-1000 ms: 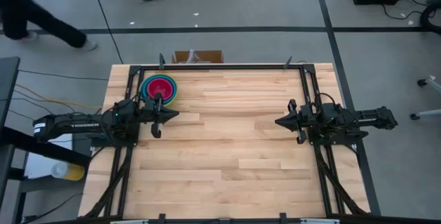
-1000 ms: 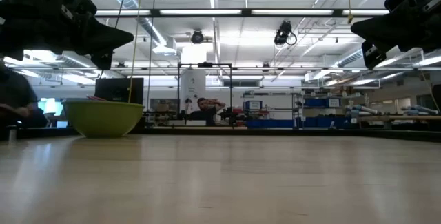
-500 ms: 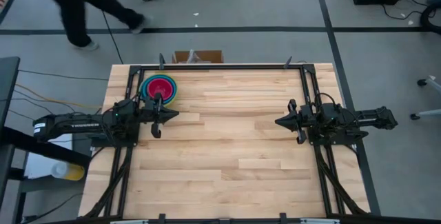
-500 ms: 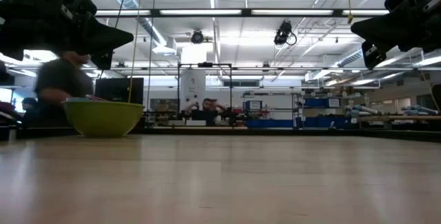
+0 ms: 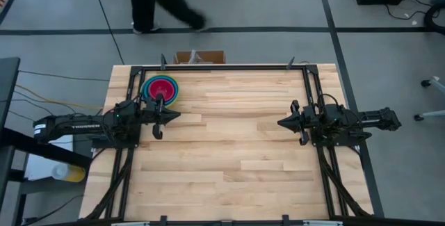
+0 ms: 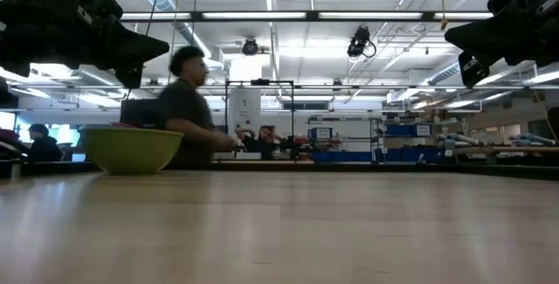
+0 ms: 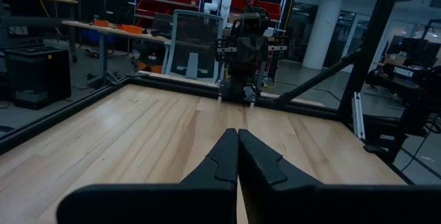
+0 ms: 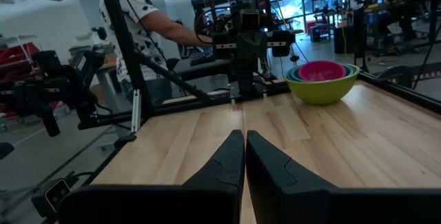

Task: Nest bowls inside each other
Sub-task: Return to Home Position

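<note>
The bowls sit nested in one stack at the table's far left: a lime green bowl outermost, blue rims inside it, a magenta bowl innermost. The stack rests by the green bowl's base on the wood. My left gripper hovers shut just near of the stack, above the table, fingers level and pointing right. My right gripper hovers shut at the table's right, pointing left, nothing between its fingers.
A black metal frame runs along the table's far edge and down both sides. A cardboard box stands behind the far edge. A person walks on the floor beyond the table. Bare wood lies between the two arms.
Both arms and the bowls have kept still. A person beyond the far edge has walked from left to right behind the table.
</note>
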`<act>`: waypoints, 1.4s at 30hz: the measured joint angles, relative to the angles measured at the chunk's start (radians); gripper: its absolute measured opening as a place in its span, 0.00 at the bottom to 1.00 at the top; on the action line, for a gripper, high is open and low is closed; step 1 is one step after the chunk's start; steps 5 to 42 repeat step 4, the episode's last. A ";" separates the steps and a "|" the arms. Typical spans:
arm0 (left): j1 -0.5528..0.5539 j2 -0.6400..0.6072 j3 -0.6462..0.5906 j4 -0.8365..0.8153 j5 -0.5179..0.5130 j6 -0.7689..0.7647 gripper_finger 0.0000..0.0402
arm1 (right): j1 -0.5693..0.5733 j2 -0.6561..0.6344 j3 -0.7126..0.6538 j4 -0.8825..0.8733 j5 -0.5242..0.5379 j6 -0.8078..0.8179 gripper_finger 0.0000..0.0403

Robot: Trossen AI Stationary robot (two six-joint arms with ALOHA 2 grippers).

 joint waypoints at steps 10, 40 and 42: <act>0.000 0.000 0.000 0.000 0.000 0.000 0.02 | 0.000 0.000 0.000 0.000 0.000 0.000 0.06; 0.000 0.000 0.000 0.000 0.000 0.000 0.02 | 0.000 0.000 0.000 0.000 0.000 0.000 0.06; 0.000 0.000 0.000 0.000 0.000 0.000 0.02 | 0.000 0.000 0.000 0.000 0.000 0.000 0.06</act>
